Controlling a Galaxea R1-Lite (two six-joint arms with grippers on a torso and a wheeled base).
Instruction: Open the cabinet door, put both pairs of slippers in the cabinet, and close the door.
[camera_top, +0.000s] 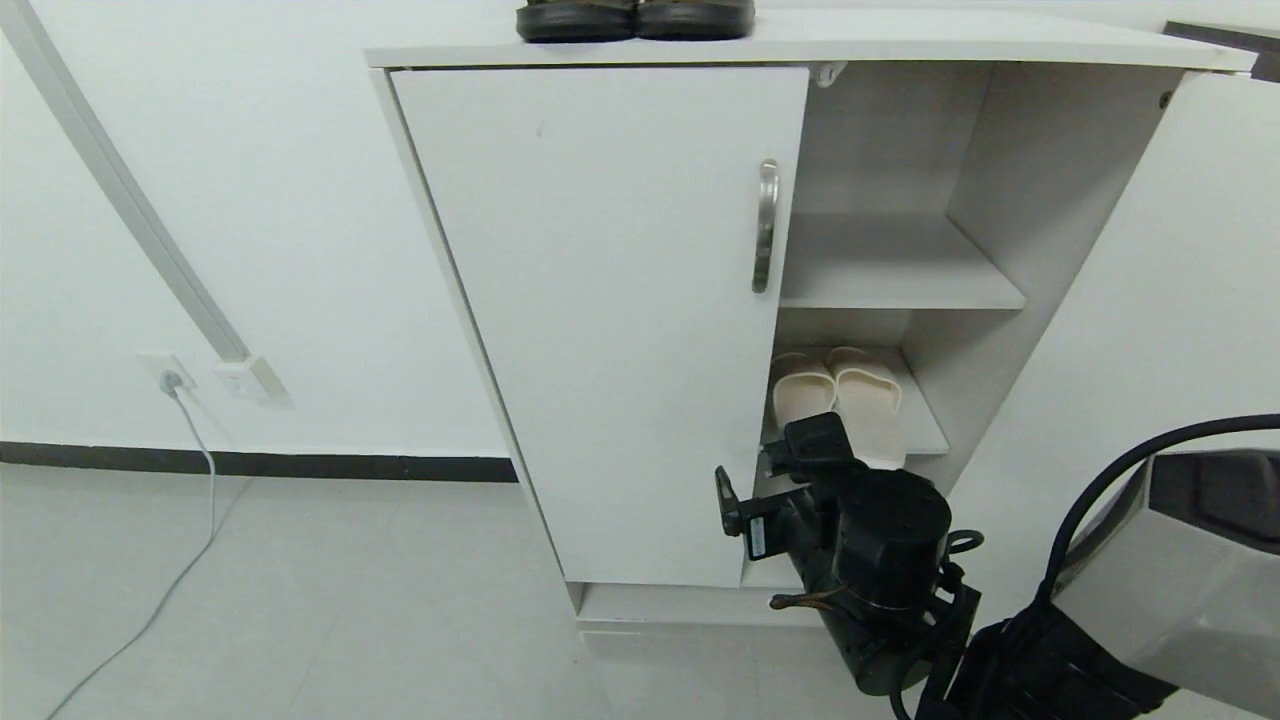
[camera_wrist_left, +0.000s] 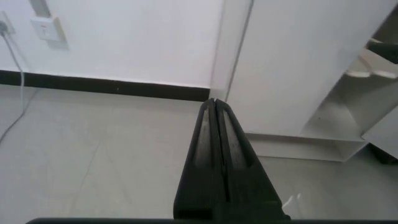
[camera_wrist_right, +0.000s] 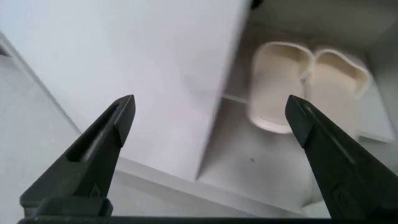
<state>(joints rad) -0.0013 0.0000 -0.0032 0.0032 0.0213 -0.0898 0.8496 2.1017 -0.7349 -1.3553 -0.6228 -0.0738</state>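
Note:
The white cabinet (camera_top: 600, 320) has its left door shut and its right door (camera_top: 1170, 300) swung open. A cream pair of slippers (camera_top: 840, 395) lies side by side on the lower shelf inside, also seen as the cream slippers (camera_wrist_right: 308, 84) in the right wrist view. A dark pair (camera_top: 635, 18) rests on the cabinet's top. My right gripper (camera_top: 770, 470) hangs open and empty just in front of the lower shelf, its fingers (camera_wrist_right: 106, 143) spread wide before the slippers. My left gripper (camera_wrist_left: 213, 109) is shut on nothing, above the floor to the left of the cabinet (camera_wrist_left: 298, 62).
The upper shelf (camera_top: 890, 265) is bare. A metal handle (camera_top: 765, 225) runs down the shut door's edge, well above my right gripper. A wall socket (camera_top: 170, 380) with a grey cable trailing over the floor is at the left. Open floor lies left of the cabinet.

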